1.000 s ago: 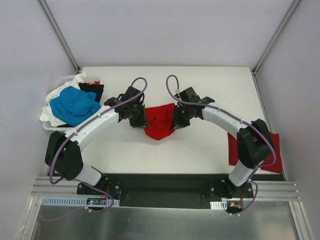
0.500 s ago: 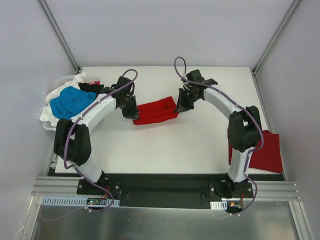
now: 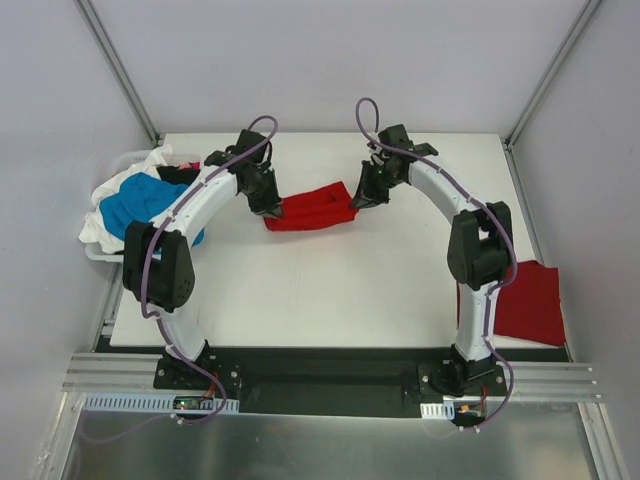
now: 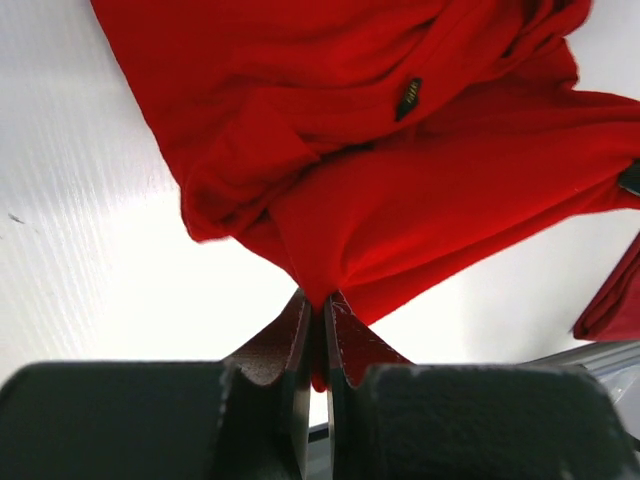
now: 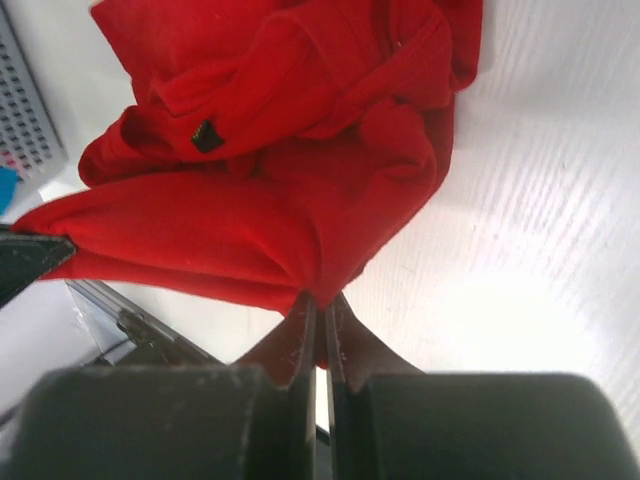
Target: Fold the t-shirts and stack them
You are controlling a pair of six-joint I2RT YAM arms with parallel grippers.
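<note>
Top external first: where is the red t-shirt point(image 3: 310, 210)?

Over the far middle of the desk point(image 3: 330, 290), drawn out as a crumpled band between the two arms.

And who has it?

Both. On the left wrist view the left fingers point(image 4: 285, 345) are pressed together on a pinch of its edge, with the cloth bunching away from them. The right wrist view shows the same: the right fingers point(image 5: 290, 345) are clamped on a fold at the opposite end.

Does it touch the desk?

Cannot tell from above, though the wrist views show white surface just beside the cloth.

Anything else red?

A folded red t-shirt point(image 3: 525, 300) lies flat at the desk's right edge, well apart from the held one.

And on the left?

A heap of t-shirts point(image 3: 140, 205), blue over white, with black behind
</note>
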